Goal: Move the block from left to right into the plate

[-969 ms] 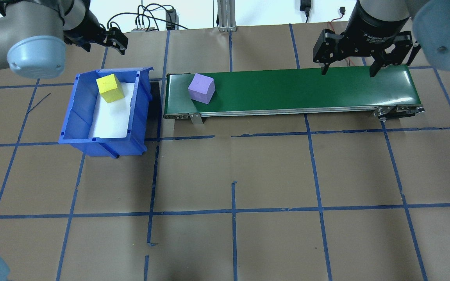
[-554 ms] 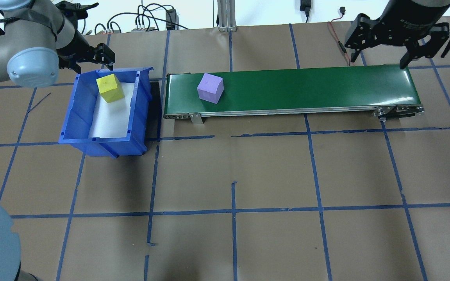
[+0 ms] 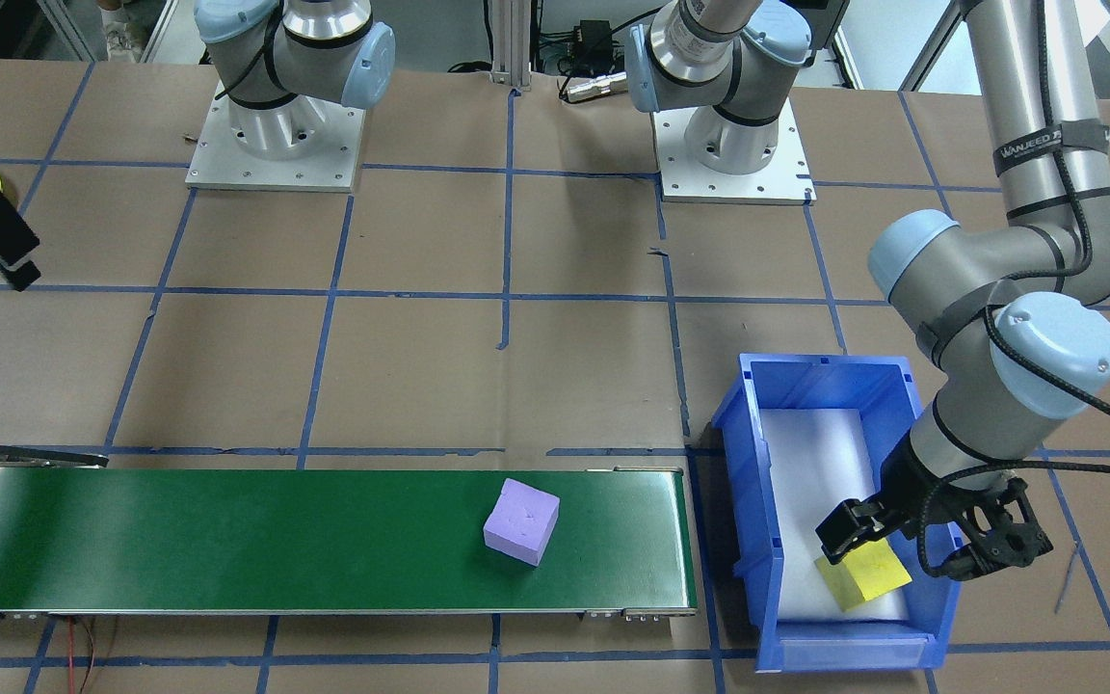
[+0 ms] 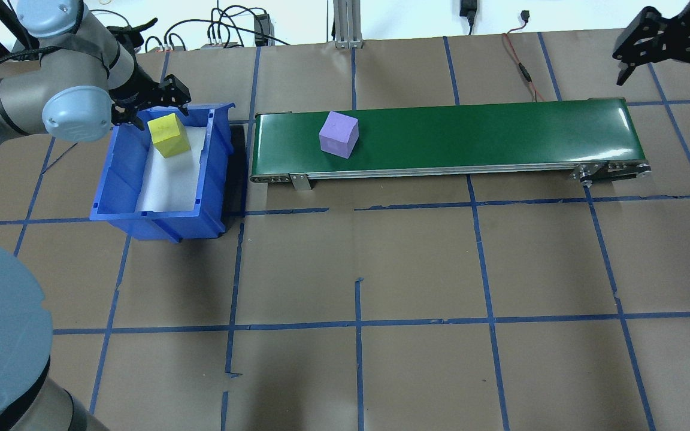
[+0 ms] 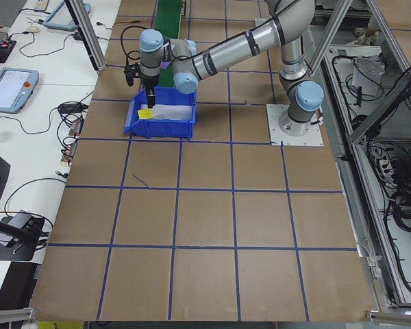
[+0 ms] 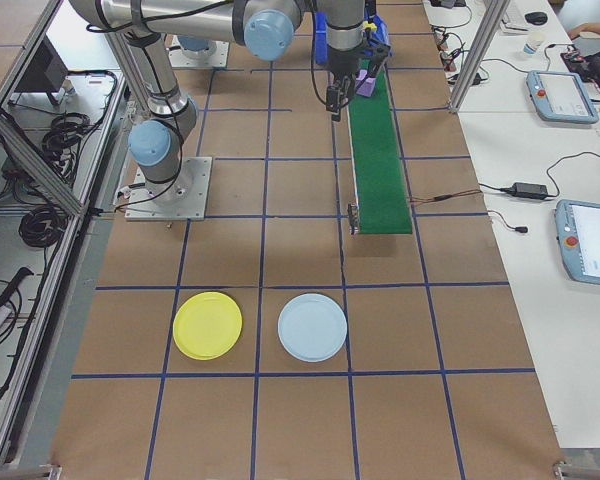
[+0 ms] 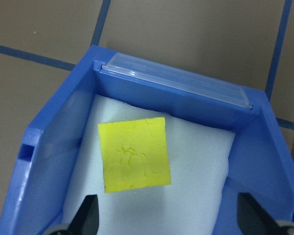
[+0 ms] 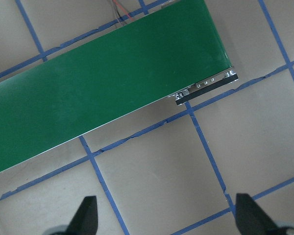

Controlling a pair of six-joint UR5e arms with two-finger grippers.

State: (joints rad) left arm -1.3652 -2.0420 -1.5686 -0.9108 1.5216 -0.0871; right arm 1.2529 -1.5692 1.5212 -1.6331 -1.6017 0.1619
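From my console I see the purple block point(image 4: 338, 134), a matte foam-looking cube with a faint pressed mark on its top, sitting on the smooth green conveyor belt point(image 4: 471, 134) near the end by the blue bin point(image 4: 118, 179), touching nothing else. The bin is glossy moulded plastic with a clear label strip on one end wall and a white foam liner point(image 7: 196, 161); on that liner rests a yellow block point(image 7: 134, 154) whose top face carries a shallow embossed puzzle-like pattern. My left gripper point(image 4: 152, 103) hangs over the bin's far end above the yellow block, fingers spread and holding nothing. The right gripper point(image 4: 668, 66) is off the belt's far end over the brown paper, jaws wide apart and empty. A strap on the left arm reads "WANJEED". The yellow plate point(image 6: 208, 325), a flat round plastic disc with a low rim, lies on the table beside a pale blue plate point(image 6: 312, 327), well apart from the belt's end.
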